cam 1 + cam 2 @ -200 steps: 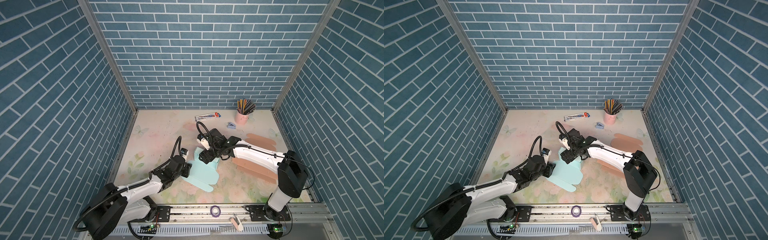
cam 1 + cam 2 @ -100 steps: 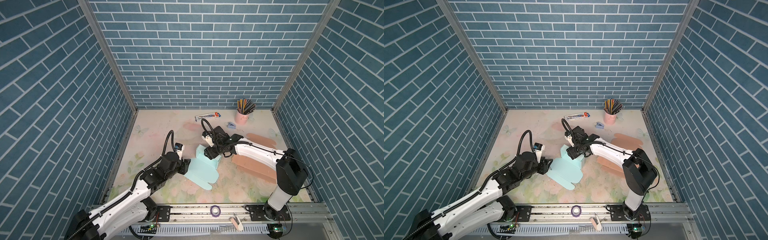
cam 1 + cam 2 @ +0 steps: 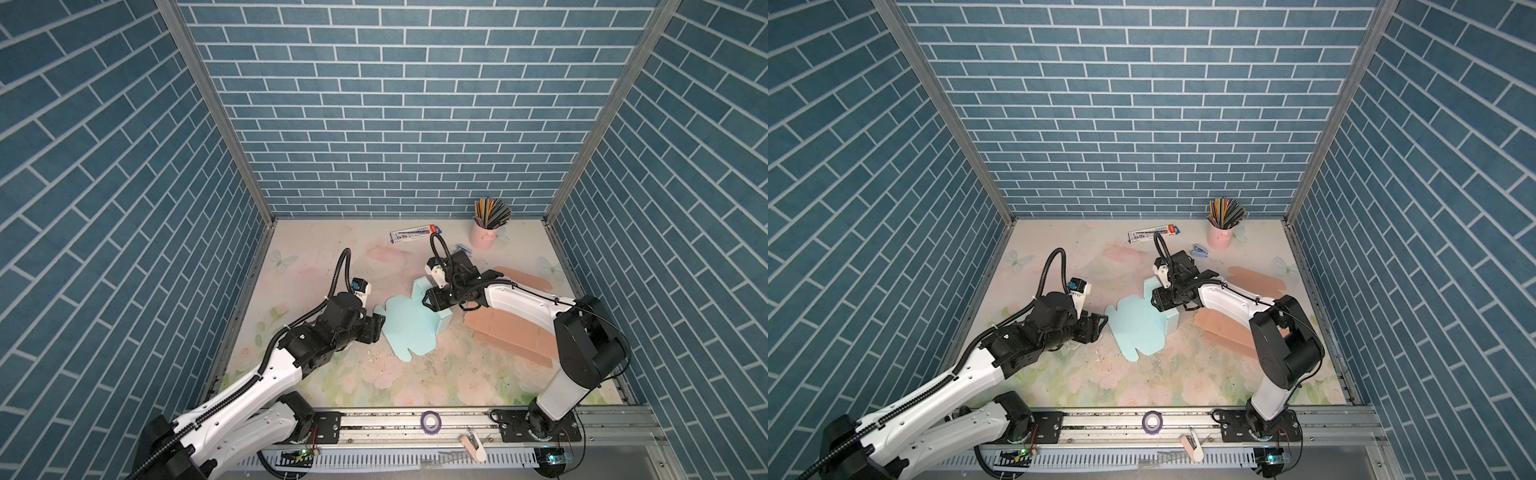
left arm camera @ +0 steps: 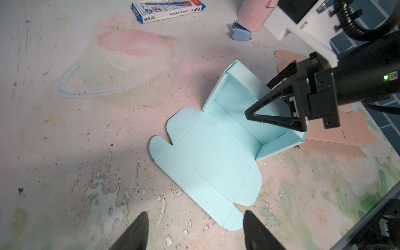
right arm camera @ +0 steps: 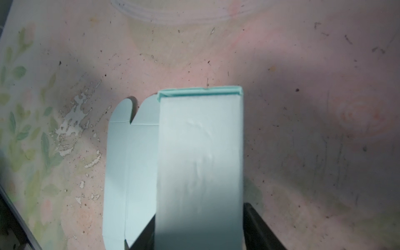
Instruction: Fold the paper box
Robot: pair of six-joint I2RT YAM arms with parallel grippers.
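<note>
left wrist view, paper box (image 4: 216, 155) diagonal, flat lid toward left fingers (image 4: 138, 233)

This is a robotics lab's test cell, not a lived-in room: three flat brick-patterned panels (image 3: 395, 104) serve as walls, joined by bare metal corner posts (image 3: 226, 124), and they box in a flower-printed surface (image 3: 415, 386) whose print is scuffed and flaking. Two white robot arms (image 3: 257, 382) are mounted on a metal rail (image 3: 374, 424) along the open front, with a slotted cable duct (image 3: 374, 459) and a lit circuit board (image 3: 301, 455) below it. A pink cup of pencils (image 3: 482, 237) and a pencil carton (image 3: 415, 232) sit at the back
</note>
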